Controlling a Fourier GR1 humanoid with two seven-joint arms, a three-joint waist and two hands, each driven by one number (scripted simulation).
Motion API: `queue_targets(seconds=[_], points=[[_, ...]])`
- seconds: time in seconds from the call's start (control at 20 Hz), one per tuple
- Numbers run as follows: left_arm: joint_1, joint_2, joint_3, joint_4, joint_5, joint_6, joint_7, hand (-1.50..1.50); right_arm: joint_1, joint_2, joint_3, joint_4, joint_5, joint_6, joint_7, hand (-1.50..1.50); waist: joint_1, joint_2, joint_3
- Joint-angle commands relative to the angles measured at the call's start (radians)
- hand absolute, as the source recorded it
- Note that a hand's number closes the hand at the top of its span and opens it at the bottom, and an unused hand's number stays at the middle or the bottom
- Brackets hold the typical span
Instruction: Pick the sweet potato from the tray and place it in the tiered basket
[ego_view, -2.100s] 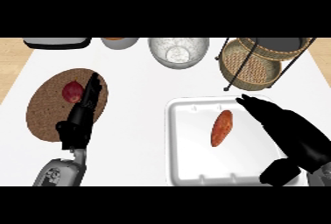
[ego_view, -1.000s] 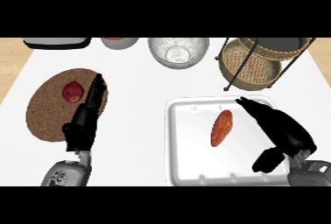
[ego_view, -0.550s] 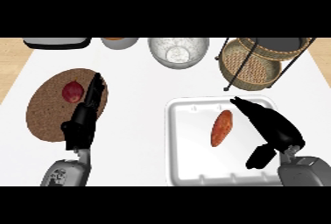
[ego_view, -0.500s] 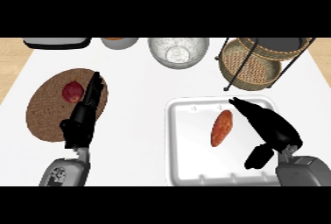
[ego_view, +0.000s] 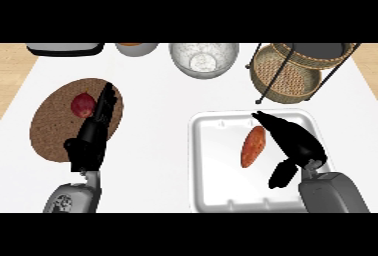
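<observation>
— where was the sweet potato (ego_view: 253, 146) when you looked?

— it lay in the white tray (ego_view: 214, 175), near the tray's middle, long axis running roughly top to bottom and leaning a little to the right at its upper end. nothing held it.

— and the right hand (ego_view: 294, 142)?

— over the tray's right part, just beside the sweet potato. its fingers were stretched out fairly straight, pointing up and left, the tips near the potato's upper end. the thumb hung down apart from them, lower in the tray. the hand was spread wide, with nothing in it. i couldn't tell whether a fingertip touched the potato.

— the left hand (ego_view: 94, 132)?

— off to the left, resting over the edge of a round brown mat (ego_view: 52, 130), fingers straight and pointing up, holding nothing. a small dark red vegetable (ego_view: 82, 103) sat on that mat, just left of the fingertips.

— and the tiered basket (ego_view: 291, 72)?

— at the back right of the counter (ego_view: 159, 125), beyond the tray, woven, in a dark wire frame. a glass bowl (ego_view: 204, 58) stood to its left.
</observation>
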Motion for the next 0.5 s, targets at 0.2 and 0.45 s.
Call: queue_targets(seconds=[0.2, 0.45], points=[[0.025, -0.018, 0.004, 0.004, -0.018, -0.014, -0.018, 0.00, 0.005, 0.054, -0.006, 0.045, 0.042, -0.033, -0.016, -1.50, 0.000, 0.000, 0.000], [0.044, -0.027, -0.001, -0.012, -0.017, -0.017, -0.027, 0.00, -0.022, 0.042, -0.004, 0.199, 0.086, -0.114, -0.123, -1.50, 0.002, 0.000, 0.000]])
